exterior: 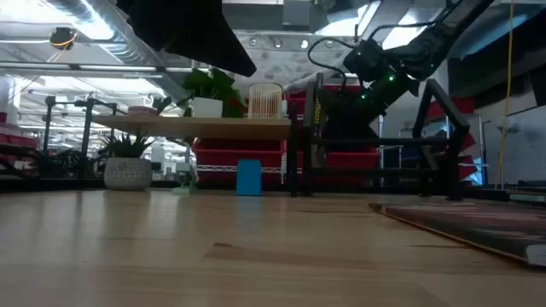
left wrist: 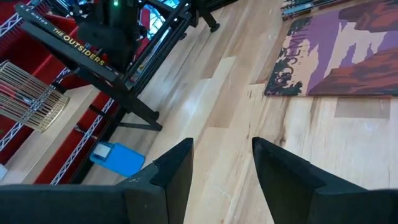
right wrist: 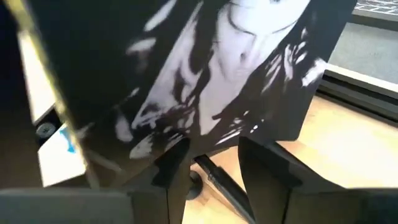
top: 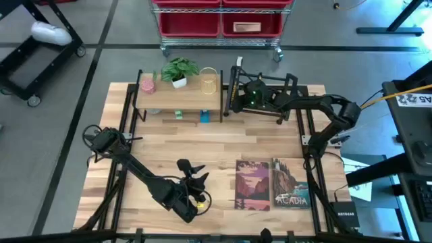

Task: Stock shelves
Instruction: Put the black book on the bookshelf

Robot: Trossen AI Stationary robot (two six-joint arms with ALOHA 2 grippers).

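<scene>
- Left arm (top: 145, 177): dark, near-black links, rounded joint housings, matte finish.
- Left gripper (top: 191, 167): two flat black fingers (left wrist: 177, 168) with squared, slab-like tips; a yellow patch shows on the wrist just behind them.
- Right arm (top: 324, 115): same dark build, bulky rounded elbow joint.
- Right gripper (top: 251, 94): small green light glowing on the wrist housing.
- Thin black cable loops over the right wrist (exterior: 328, 47).

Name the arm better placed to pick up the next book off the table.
Left. Its open left gripper hovers beside the two flat books; the right gripper is busy at the black rack with The Outsiders.
</scene>
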